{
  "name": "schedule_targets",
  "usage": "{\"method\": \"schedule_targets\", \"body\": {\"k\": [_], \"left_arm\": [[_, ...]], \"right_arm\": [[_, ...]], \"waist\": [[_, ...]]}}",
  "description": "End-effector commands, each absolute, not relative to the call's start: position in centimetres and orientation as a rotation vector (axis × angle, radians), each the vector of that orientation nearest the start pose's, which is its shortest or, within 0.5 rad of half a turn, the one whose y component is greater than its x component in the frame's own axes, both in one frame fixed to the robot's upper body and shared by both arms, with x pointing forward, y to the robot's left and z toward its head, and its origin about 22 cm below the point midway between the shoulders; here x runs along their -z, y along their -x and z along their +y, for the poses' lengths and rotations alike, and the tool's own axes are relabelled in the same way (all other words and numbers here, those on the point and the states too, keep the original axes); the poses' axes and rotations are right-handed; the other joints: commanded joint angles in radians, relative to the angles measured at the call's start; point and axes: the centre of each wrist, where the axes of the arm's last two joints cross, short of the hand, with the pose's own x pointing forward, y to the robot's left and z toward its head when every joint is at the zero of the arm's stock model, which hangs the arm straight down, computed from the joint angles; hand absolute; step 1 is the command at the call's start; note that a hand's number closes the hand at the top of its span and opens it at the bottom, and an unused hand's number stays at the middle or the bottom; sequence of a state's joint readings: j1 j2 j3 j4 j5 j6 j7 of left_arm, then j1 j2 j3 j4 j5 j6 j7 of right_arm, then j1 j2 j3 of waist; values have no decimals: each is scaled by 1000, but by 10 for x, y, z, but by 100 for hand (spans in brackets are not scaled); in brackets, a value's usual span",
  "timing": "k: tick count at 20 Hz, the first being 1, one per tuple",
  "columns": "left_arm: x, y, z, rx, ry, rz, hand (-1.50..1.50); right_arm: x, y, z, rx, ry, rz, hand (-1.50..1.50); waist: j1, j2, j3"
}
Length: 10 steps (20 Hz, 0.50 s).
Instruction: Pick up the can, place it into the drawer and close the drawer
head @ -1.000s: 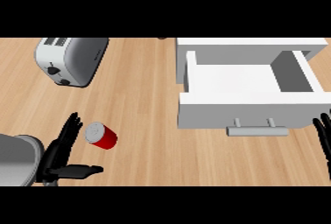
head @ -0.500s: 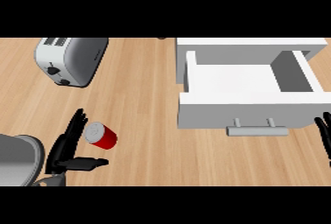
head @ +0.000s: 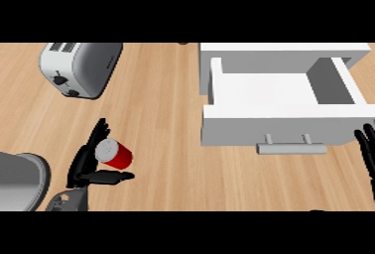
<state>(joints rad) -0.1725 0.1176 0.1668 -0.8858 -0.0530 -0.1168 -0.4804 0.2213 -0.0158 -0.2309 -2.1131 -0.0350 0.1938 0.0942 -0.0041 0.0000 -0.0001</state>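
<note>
The red can (head: 115, 154) stands upright on the wooden counter (head: 168, 124), left of the open white drawer (head: 282, 106), with the left hand (head: 86, 161) spread open beside it, holding nothing, while the right hand (head: 365, 149) rests open at the right edge.

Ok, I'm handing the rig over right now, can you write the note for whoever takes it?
Left robot hand: open beside the can, fingers straight along its left, thumb below it; not gripped.
Right robot hand: open, resting at the right edge.
Can: standing on the counter.
Drawer: open, nothing visible inside.
Done: approach only.
Left: grasp can, place in drawer, close it.
</note>
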Motion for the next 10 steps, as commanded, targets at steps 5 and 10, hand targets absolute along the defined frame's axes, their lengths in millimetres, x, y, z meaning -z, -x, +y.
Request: {"method": "schedule_targets", "body": {"k": [5, 10], "left_arm": [[105, -264, 277, 102, -25, -1531, -150], [106, -276, 286, 103, 12, -1537, -150]], "right_arm": [[-99, -152, -298, -13, 191, -1785, -150], [-99, -151, -310, 5, 170, -1810, -150]], "waist": [[-1, 0, 0], [-2, 0, 0]]}}
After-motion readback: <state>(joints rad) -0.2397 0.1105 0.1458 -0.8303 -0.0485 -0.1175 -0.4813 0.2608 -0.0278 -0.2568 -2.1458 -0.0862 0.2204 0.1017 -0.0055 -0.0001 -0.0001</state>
